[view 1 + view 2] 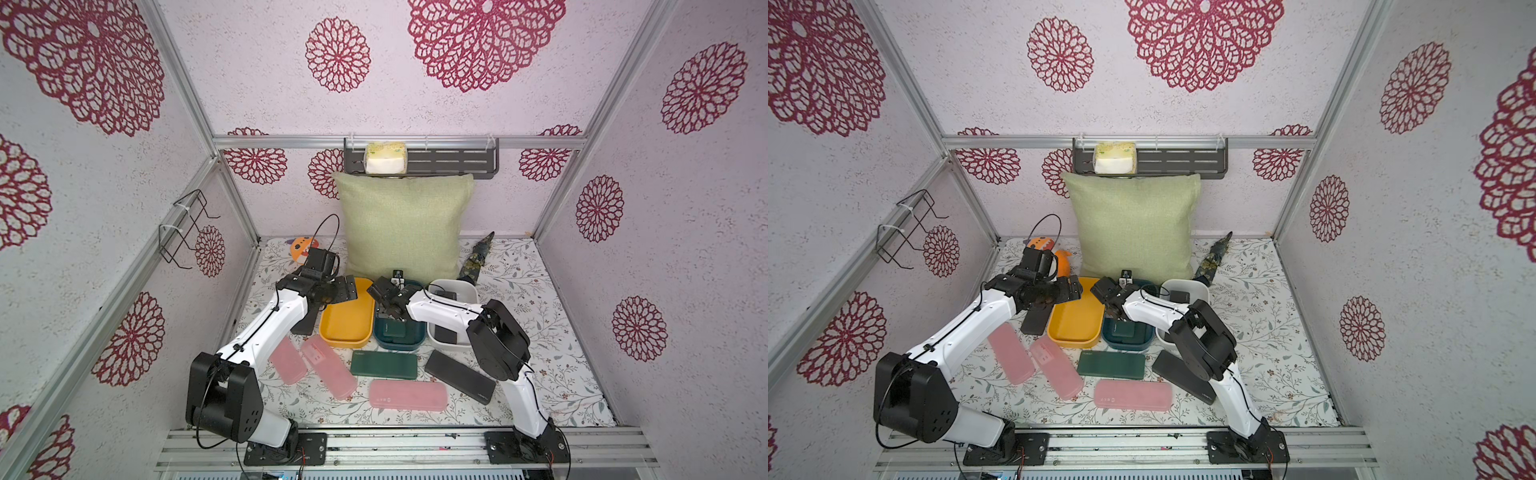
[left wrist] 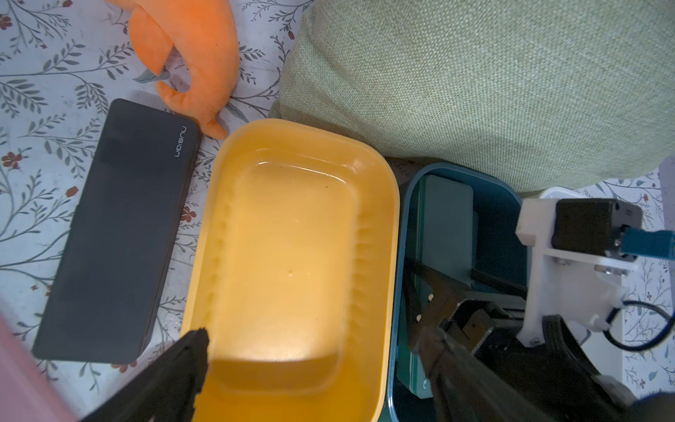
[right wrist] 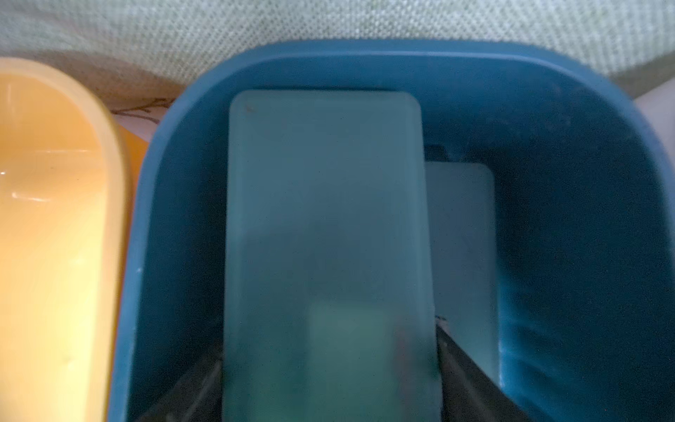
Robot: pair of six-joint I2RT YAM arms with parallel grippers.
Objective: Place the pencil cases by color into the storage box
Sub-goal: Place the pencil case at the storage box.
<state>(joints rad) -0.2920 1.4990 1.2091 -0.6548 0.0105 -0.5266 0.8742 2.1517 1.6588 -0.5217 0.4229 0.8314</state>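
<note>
My right gripper (image 3: 328, 365) is shut on a dark green pencil case (image 3: 325, 219), holding it inside the teal storage tub (image 1: 400, 344) beside another green case (image 3: 464, 237). Over the empty yellow tub (image 2: 387, 226) my left gripper (image 2: 314, 339) hangs open with nothing between its fingers. On the mat in front lie three pink cases (image 1: 286, 360) (image 1: 328, 372) (image 1: 408, 395), a green case (image 1: 383, 365) and a black case (image 1: 460, 376). Another black case (image 2: 117, 234) lies left of the yellow tub. The white tub (image 1: 455, 285) holds black cases (image 1: 446, 334).
A green cushion (image 1: 405, 224) leans on the back wall right behind the tubs. An orange plush toy (image 2: 190, 54) lies at the back left, a folded umbrella (image 1: 478, 257) at the back right. A wall shelf (image 1: 457, 160) holds a tissue pack.
</note>
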